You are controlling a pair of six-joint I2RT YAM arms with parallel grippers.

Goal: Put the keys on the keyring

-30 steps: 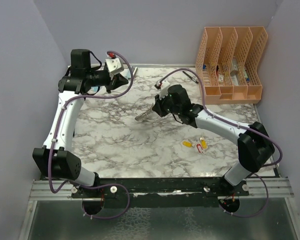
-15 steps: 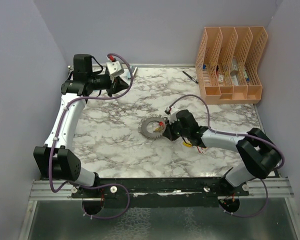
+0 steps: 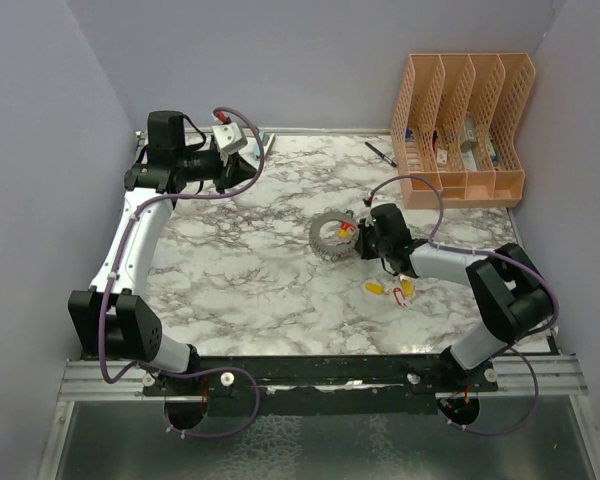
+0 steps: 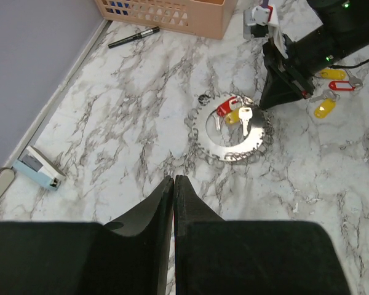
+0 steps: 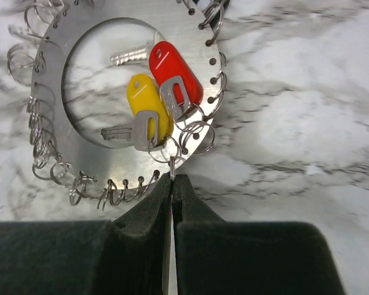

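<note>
Seen from above, the tips of the right claw [image 5: 172, 178] were hidden under its wrist. Its own camera showed them pinched shut on a wire loop of the keyring [image 5: 114, 161], with a red-tagged key [image 5: 174, 69] and a yellow-tagged key [image 5: 146, 101] in its hollow. In half a second the keyring had slid farther right across the marbled desk [image 3: 230, 270], while the left claw [image 4: 173, 179] hung closed and empty beside lilac walls.

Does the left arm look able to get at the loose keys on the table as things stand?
Probably not cleanly. The loose keys lie close beside the right forearm, and the right gripper, shut on the keyring, sits between them and the left gripper.
</note>
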